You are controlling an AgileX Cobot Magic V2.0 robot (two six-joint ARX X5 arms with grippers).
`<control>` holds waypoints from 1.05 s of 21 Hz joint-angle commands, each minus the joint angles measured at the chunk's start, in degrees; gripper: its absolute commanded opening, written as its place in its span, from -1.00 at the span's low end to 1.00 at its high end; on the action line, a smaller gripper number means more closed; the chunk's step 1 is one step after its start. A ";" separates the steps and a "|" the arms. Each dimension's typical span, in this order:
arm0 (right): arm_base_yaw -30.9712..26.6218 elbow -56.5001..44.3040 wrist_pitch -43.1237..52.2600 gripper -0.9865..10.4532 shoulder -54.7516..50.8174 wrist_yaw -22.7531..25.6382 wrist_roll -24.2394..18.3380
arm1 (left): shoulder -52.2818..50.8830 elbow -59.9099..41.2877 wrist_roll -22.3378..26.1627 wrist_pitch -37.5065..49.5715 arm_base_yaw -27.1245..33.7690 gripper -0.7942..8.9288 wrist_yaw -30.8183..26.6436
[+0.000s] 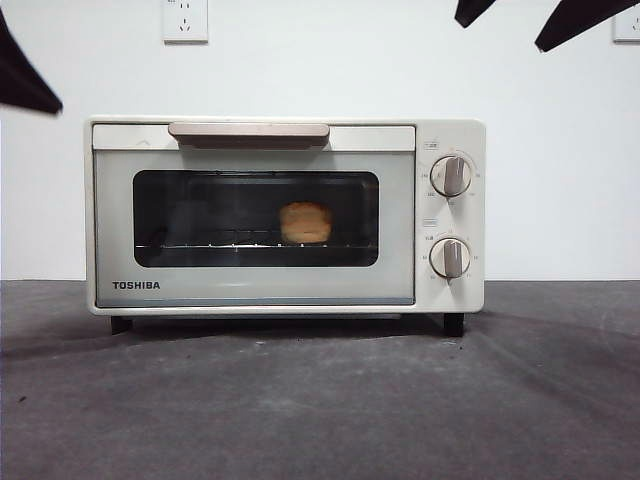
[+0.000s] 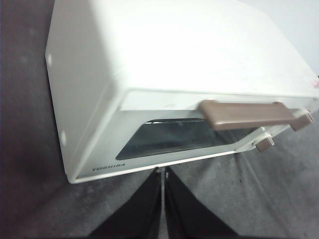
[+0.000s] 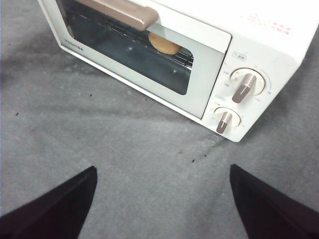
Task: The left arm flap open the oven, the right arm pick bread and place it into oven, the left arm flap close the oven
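Note:
The cream TOSHIBA oven (image 1: 285,215) stands on the dark grey table with its door closed. Its brown bar handle (image 1: 249,132) runs along the door's top edge. Through the dark glass, the golden bread (image 1: 305,222) rests on the wire rack inside, right of centre; the bread (image 3: 163,44) also shows behind the glass in the right wrist view. My left gripper (image 2: 163,174) is shut with nothing in it and hovers above and in front of the oven (image 2: 164,84), near its left front corner. Wide open and holding nothing, my right gripper (image 3: 162,172) hangs above the table in front of the knobs (image 3: 243,87).
Grey cloth (image 1: 320,400) covers the table in front of the oven. A white wall with a power socket (image 1: 185,20) stands behind. Black arm tips show at the top left (image 1: 25,75) and top right (image 1: 580,18) of the front view.

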 commanded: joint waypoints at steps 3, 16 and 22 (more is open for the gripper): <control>0.48 0.26 1.42 -0.09 1.86 0.02 0.61 | -4.55 5.07 5.86 -8.76 -3.43 -0.80 -5.55; 0.52 0.26 2.12 -0.09 3.10 -1.49 1.01 | -14.56 7.56 9.92 -22.05 -6.56 -0.80 -18.32; 0.52 0.26 2.43 -0.09 3.10 -1.66 1.27 | -16.31 7.56 10.47 -23.91 -6.54 -0.80 -18.29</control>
